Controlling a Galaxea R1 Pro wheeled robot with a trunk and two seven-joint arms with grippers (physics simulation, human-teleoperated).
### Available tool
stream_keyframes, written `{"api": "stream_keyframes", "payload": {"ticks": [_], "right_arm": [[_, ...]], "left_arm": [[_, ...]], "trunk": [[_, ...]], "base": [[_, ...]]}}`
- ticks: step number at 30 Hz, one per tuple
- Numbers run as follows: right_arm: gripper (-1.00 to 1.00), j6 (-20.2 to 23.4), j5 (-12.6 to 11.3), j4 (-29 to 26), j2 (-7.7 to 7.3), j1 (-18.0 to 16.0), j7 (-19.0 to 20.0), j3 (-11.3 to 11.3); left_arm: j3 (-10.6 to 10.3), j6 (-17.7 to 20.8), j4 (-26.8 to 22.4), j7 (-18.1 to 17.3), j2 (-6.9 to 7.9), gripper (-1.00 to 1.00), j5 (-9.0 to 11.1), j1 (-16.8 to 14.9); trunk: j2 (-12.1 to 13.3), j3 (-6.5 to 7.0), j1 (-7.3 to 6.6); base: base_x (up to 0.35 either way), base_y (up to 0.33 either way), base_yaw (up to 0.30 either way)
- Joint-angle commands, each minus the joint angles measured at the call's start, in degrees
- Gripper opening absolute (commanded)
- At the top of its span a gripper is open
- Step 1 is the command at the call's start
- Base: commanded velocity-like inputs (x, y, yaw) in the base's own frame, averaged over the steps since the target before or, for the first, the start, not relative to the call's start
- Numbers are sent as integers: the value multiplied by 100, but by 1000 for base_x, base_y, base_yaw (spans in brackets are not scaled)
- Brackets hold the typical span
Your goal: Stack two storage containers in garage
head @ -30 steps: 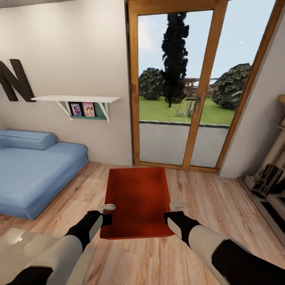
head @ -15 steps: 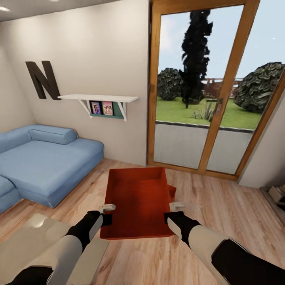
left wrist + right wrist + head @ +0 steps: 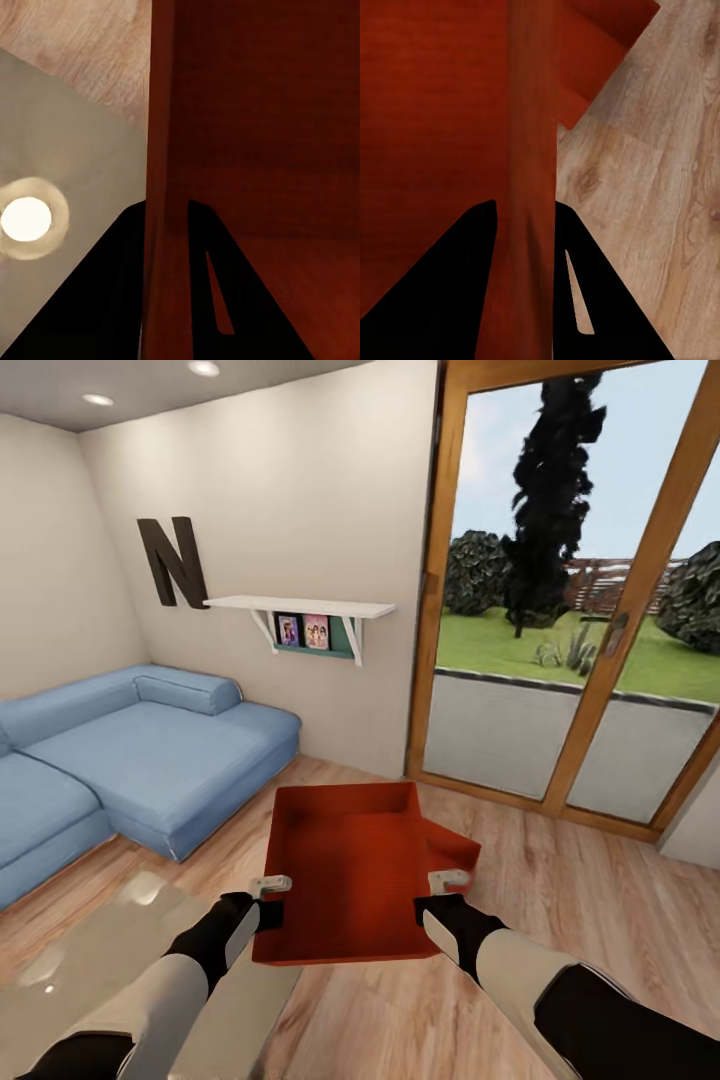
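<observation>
- Gripping opposite side walls, both claws were seen holding an orange-red storage container [image 3: 345,880] up between them, in front of the robot and above the wood-plank floor [image 3: 560,890] of the living room.
- The left gripper [image 3: 268,884] was clamped on the bin's left wall, one finger [image 3: 112,300] outside and one inside.
- The right gripper [image 3: 448,879] was clenched the same way on the right wall, which was pinched between its dark fingers [image 3: 450,285].
- A second orange-red container [image 3: 450,852] was glimpsed lower down on the floor, its corner poking out past the held bin's right side.
- A glass-topped table [image 3: 120,960] was caught beneath the left arm.
- The blue sofa [image 3: 130,750] was spotted at left.
- Wood-framed glass doors [image 3: 600,650] were spotted ahead at right.
</observation>
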Motion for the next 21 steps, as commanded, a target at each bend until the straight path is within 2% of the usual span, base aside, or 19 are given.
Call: {"api": "stream_keyframes", "payload": {"ticks": [1, 21], "right_arm": [[-100, 42, 143, -40, 40, -7, -31, 14], [-100, 42, 143, -39, 40, -7, -31, 13]], "left_arm": [[35, 46, 4, 73, -9, -100, -81, -2], [35, 46, 4, 75, -9, -100, -81, -2]], "trunk": [[-13, -13, 3], [-13, -13, 3]], "base": [[0, 0, 274], [0, 0, 274]]}}
